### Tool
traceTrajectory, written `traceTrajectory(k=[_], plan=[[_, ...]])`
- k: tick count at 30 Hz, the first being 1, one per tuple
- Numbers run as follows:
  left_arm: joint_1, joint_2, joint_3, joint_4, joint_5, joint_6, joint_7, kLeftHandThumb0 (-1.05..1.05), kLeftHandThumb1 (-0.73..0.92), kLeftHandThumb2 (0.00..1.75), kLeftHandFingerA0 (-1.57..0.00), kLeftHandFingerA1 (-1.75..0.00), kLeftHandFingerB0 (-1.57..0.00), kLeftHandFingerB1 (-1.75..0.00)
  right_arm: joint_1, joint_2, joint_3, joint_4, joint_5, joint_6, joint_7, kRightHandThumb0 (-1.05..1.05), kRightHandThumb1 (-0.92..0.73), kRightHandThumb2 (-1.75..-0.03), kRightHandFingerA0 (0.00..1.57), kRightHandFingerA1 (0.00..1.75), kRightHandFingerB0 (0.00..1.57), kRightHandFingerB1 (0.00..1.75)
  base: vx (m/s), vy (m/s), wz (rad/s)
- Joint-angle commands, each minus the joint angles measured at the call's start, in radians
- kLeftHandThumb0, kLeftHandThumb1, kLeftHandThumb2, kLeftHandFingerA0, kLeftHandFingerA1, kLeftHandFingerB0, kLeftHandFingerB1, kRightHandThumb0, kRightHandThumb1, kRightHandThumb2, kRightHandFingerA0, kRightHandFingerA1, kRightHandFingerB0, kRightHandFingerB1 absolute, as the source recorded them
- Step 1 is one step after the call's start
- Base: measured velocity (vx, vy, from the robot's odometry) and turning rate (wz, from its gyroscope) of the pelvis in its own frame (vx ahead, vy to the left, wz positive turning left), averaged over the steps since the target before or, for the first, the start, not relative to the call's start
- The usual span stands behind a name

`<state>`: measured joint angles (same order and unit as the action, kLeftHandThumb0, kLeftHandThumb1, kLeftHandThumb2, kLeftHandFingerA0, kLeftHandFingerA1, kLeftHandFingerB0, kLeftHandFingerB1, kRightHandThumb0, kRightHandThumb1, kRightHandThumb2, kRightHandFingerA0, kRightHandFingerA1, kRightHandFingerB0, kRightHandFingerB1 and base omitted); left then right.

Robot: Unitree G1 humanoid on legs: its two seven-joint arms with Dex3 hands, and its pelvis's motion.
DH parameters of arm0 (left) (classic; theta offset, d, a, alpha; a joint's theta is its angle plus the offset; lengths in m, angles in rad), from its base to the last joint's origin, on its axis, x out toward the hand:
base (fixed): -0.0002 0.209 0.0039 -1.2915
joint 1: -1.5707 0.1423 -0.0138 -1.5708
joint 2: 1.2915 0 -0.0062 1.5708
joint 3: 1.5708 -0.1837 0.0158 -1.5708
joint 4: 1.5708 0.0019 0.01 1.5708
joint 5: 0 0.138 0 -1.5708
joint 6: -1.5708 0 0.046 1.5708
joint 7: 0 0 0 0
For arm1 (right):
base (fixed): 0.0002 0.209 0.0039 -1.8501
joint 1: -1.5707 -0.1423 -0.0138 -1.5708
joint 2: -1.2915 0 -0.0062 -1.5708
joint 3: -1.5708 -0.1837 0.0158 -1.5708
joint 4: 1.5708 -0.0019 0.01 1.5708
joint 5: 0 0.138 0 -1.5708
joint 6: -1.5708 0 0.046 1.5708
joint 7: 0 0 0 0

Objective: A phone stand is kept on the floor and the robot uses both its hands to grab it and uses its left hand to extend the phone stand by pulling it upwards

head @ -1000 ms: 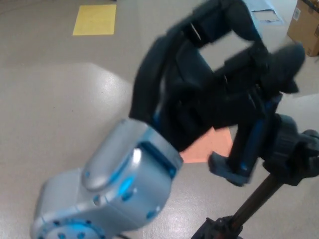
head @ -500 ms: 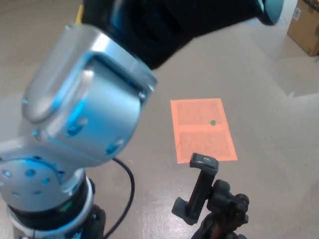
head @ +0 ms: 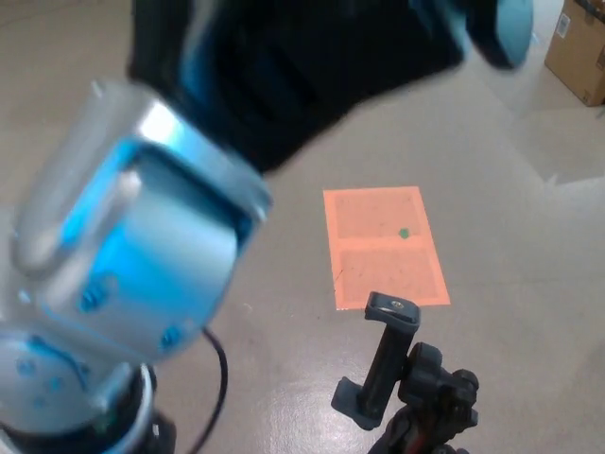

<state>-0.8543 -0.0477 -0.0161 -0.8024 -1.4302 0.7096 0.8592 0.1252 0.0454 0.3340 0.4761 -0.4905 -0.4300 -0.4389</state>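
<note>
My left hand (head: 312, 66) is raised high and close to the camera, a blurred black mass clear of everything — I can't tell how its fingers are set; my right hand isn't in view. The phone stand (head: 402, 383) is at the bottom edge, just below the orange mat (head: 383, 246), clamp tilted on its black head. Looks like light, stiff plastic, probably top-heavy — I'd steady the pole low down and pull up just under the head, not on the spring clamp.
</note>
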Motion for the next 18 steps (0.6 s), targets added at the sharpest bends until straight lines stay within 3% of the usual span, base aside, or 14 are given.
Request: traceTrajectory(k=[1, 6, 7, 8, 9, 10, 11, 12, 13, 14, 15, 16, 17, 18], plan=[[0.267, -0.014, -0.115, -0.071, 0.113, -0.062, -0.083, -0.04, 0.58, 0.69, -0.87, -1.75, -0.62, -1.75, 0.008, -0.009, -0.018, 0.009, 0.021, -0.021, -0.015, -0.06, -0.76, -0.71, 0.93, 1.75, 0.59, 1.75, 0.00, 0.000, 0.00], [0.531, 0.040, -0.240, -0.086, 0.302, -0.059, -0.133, -0.08, 0.61, 0.64, -0.85, -1.75, -0.65, -1.75, 0.012, -0.008, -0.018, -0.004, 0.027, -0.024, -0.005, -0.09, -0.77, -0.70, 0.93, 1.75, 0.60, 1.75, 0.00, 0.000, 0.00], [0.581, 0.136, -0.305, -0.089, 0.456, -0.063, -0.155, -0.21, 0.60, 0.55, -0.78, -1.75, -0.60, -1.75, 0.015, -0.004, -0.020, -0.012, 0.030, -0.015, -0.003, -0.21, -0.76, -0.62, 0.95, 1.75, 0.64, 1.75, 0.00, 0.000, 0.00], [0.603, 0.288, -0.404, -0.088, 0.664, -0.079, -0.166, -0.53, 0.43, 0.79, -0.90, -1.31, -0.73, -1.17, 0.021, -0.004, -0.023, -0.025, 0.041, -0.008, 0.011, -0.51, -0.55, -0.86, 0.99, 1.37, 0.78, 1.26, 0.00, 0.000, 0.00], [0.629, 0.399, -0.456, -0.072, 0.768, -0.111, -0.216, -0.67, 0.54, 0.57, -0.42, -0.44, -0.48, -0.35, 0.028, -0.011, -0.021, -0.041, 0.049, -0.010, 0.031, -0.64, -0.65, -0.60, 0.41, 1.24, 0.27, 0.60, 0.00, 0.000, 0.00], [0.661, 0.480, -0.485, -0.052, 0.822, -0.144, -0.276, -0.67, 0.54, 0.57, -0.42, -0.44, -0.48, -0.35, 0.033, -0.019, -0.017, -0.056, 0.053, -0.014, 0.048, -0.64, -0.65, -0.60, 0.41, 1.24, 0.27, 0.60, 0.00, 0.000, 0.00], [0.687, 0.529, -0.496, -0.035, 0.843, -0.163, -0.315, -0.74, 0.54, 0.58, -0.31, -0.34, -0.35, -0.32, 0.027, -0.037, -0.008, -0.057, 0.042, -0.036, 0.056, -0.70, -0.67, -0.60, 0.27, 0.89, 0.22, 0.41, 0.00, 0.000, 0.00], [0.706, 0.563, -0.504, -0.021, 0.862, -0.183, -0.341, -0.81, 0.46, 0.81, -0.16, -0.39, -0.20, -0.38, 0.022, -0.049, 0.000, -0.063, 0.025, -0.037, 0.058, -0.78, -0.54, -0.92, 0.18, 0.59, 0.08, 0.42, 0.00, 0.000, 0.00], [0.720, 0.587, -0.512, -0.010, 0.882, -0.204, -0.359, -0.81, 0.46, 0.81, -0.16, -0.39, -0.20, -0.38, 0.020, -0.056, 0.004, -0.071, 0.010, -0.027, 0.059, -0.78, -0.54, -0.92, 0.18, 0.59, 0.08, 0.42, 0.00, 0.000, 0.00], [0.755, 0.615, -0.522, 0.014, 0.917, -0.250, -0.383, -0.38, 0.19, 0.87, 0.00, -0.50, 0.00, -0.46, 0.016, -0.069, 0.010, -0.076, 0.000, -0.031, 0.067, -0.79, -0.70, -0.63, 0.12, 0.44, 0.07, 0.22, 0.00, 0.000, 0.00], [0.815, 0.646, -0.528, 0.043, 0.960, -0.306, -0.396, -0.85, 0.50, 0.87, -0.03, -0.29, -0.09, -0.39, 0.028, -0.080, 0.018, -0.109, -0.015, -0.019, 0.077, -0.91, -0.61, -1.01, 0.02, 0.28, 0.00, 0.06, 0.00, 0.000, 0.00], [0.849, 0.661, -0.537, 0.059, 0.990, -0.340, -0.389, -0.87, 0.62, 0.60, -0.07, -0.25, -0.15, -0.28, 0.038, -0.087, 0.018, -0.140, -0.014, -0.005, 0.094, -0.93, -0.62, -1.01, 0.03, 0.16, 0.00, 0.04, 0.00, 0.000, 0.00], [0.868, 0.670, -0.539, 0.066, 1.004, -0.354, -0.382, -0.85, 0.51, 0.90, -0.07, -0.20, -0.11, -0.31, 0.042, -0.089, 0.017, -0.152, -0.009, -0.004, 0.104, -0.94, -0.62, -1.01, 0.00, 0.06, 0.00, 0.04, 0.00, 0.000, 0.00], [0.887, 0.680, -0.540, 0.070, 1.015, -0.366, -0.377, -0.85, 0.51, 0.90, -0.07, -0.20, -0.11, -0.31, 0.045, -0.091, 0.019, -0.159, -0.005, -0.006, 0.111, -0.94, -0.62, -1.01, 0.00, 0.06, 0.00, 0.04, 0.00, 0.000, 0.00]])
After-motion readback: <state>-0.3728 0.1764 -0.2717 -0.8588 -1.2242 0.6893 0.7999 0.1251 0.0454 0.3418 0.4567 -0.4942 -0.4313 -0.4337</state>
